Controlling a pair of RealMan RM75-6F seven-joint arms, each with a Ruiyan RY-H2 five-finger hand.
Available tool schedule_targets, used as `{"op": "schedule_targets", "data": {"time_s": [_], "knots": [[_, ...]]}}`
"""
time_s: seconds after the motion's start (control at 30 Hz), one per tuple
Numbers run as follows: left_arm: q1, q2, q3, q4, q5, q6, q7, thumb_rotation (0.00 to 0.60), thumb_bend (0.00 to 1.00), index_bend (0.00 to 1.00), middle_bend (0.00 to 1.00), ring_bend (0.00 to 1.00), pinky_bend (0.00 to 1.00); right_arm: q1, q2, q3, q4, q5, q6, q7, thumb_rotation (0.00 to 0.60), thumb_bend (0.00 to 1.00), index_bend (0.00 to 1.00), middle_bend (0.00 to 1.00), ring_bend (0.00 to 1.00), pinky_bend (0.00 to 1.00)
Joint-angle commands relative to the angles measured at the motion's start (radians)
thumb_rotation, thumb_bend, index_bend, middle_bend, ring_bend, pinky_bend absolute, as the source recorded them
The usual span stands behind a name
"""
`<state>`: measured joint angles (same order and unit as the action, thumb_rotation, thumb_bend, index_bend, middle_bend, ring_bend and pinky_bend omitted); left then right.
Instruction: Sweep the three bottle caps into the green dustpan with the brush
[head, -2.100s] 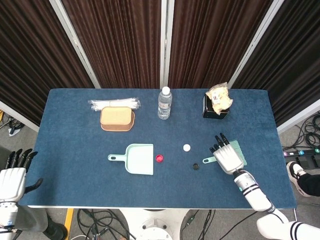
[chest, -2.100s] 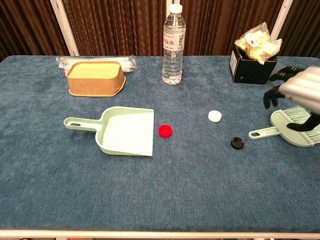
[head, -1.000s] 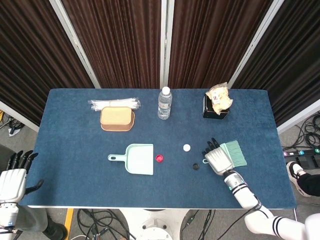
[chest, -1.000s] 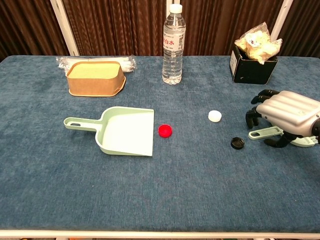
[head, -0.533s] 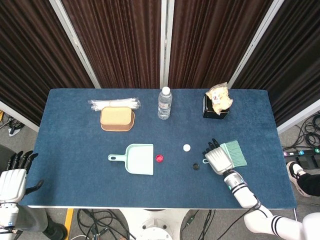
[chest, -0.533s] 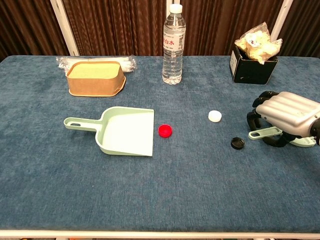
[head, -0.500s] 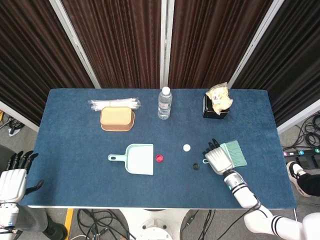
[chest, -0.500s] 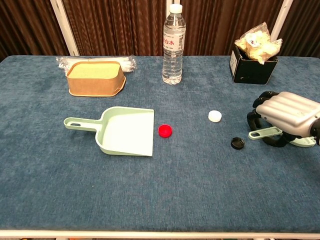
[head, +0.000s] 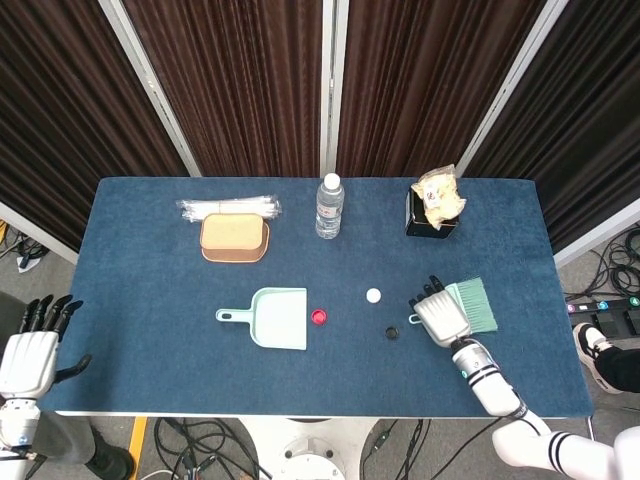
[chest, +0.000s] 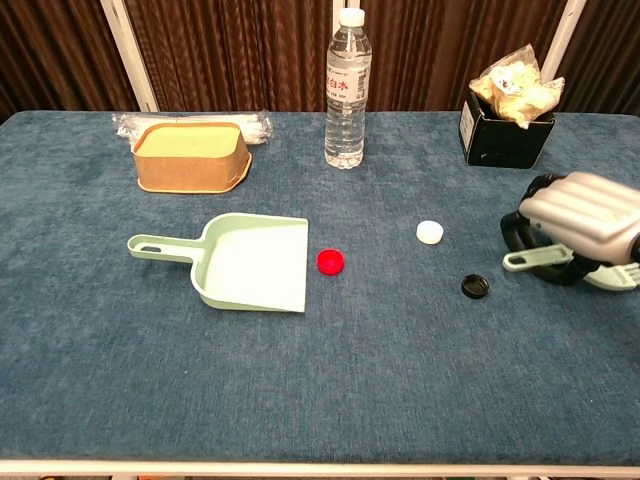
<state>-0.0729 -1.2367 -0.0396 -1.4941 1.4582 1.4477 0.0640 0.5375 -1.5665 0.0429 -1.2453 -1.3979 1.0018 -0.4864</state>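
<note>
The green dustpan (head: 275, 318) (chest: 250, 262) lies at mid-table, its mouth facing right. Just off its lip sits a red cap (head: 319, 317) (chest: 331, 262). Further right are a white cap (head: 373, 295) (chest: 430, 232) and a black cap (head: 391, 332) (chest: 475, 287). My right hand (head: 442, 318) (chest: 578, 226) has its fingers curled around the handle of the green brush (head: 474, 304) (chest: 529, 260), right of the black cap and a little above the cloth. My left hand (head: 28, 352) hangs off the table's left front corner, fingers apart, holding nothing.
A water bottle (head: 329, 206) (chest: 345, 90) stands at the back centre. A brown container (head: 234, 236) (chest: 191, 154) with a plastic packet behind it is at the back left. A black box with a snack bag (head: 436, 205) (chest: 507, 125) stands at the back right.
My right hand came down on the brush handle, closed its fingers around it and raised it slightly off the cloth. The left hand barely moved. Caps and dustpan stayed put.
</note>
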Motion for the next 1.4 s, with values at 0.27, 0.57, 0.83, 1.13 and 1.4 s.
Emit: {"op": "schedule_targets", "data": {"time_s": [0.27, 0.57, 0.83, 1.13, 1.4], "knots": [[-0.121, 0.053, -0.039, -0.043, 0.046, -0.112, -0.032, 0.6, 0.19, 0.15, 0.11, 0.01, 0.0, 0.025, 0.179, 0.072, -0.198, -0.002, 0.004, 0.219, 0.6, 0.33, 0.63, 0.56, 0.27, 0.17], [-0.287, 0.088, -0.067, -0.141, -0.07, -0.409, 0.004, 0.6, 0.17, 0.2, 0.18, 0.12, 0.02, 0.05, 0.293, 0.124, -0.286, -0.061, 0.024, 0.567, 0.6, 0.34, 0.64, 0.57, 0.27, 0.18], [-0.387, -0.002, -0.081, -0.155, -0.15, -0.504, 0.144, 0.6, 0.17, 0.25, 0.27, 0.19, 0.09, 0.055, 0.33, 0.127, -0.283, -0.091, 0.046, 0.702, 0.6, 0.35, 0.64, 0.57, 0.27, 0.18], [-0.481, -0.138, -0.095, -0.156, -0.235, -0.553, 0.253, 0.6, 0.17, 0.34, 0.38, 0.28, 0.15, 0.051, 0.331, 0.11, -0.273, -0.094, 0.055, 0.737, 0.6, 0.36, 0.64, 0.57, 0.27, 0.18], [-0.515, -0.259, -0.089, -0.103, -0.326, -0.519, 0.364, 0.6, 0.18, 0.34, 0.38, 0.28, 0.19, 0.052, 0.324, 0.094, -0.255, -0.095, 0.049, 0.757, 0.6, 0.36, 0.64, 0.57, 0.27, 0.18]]}}
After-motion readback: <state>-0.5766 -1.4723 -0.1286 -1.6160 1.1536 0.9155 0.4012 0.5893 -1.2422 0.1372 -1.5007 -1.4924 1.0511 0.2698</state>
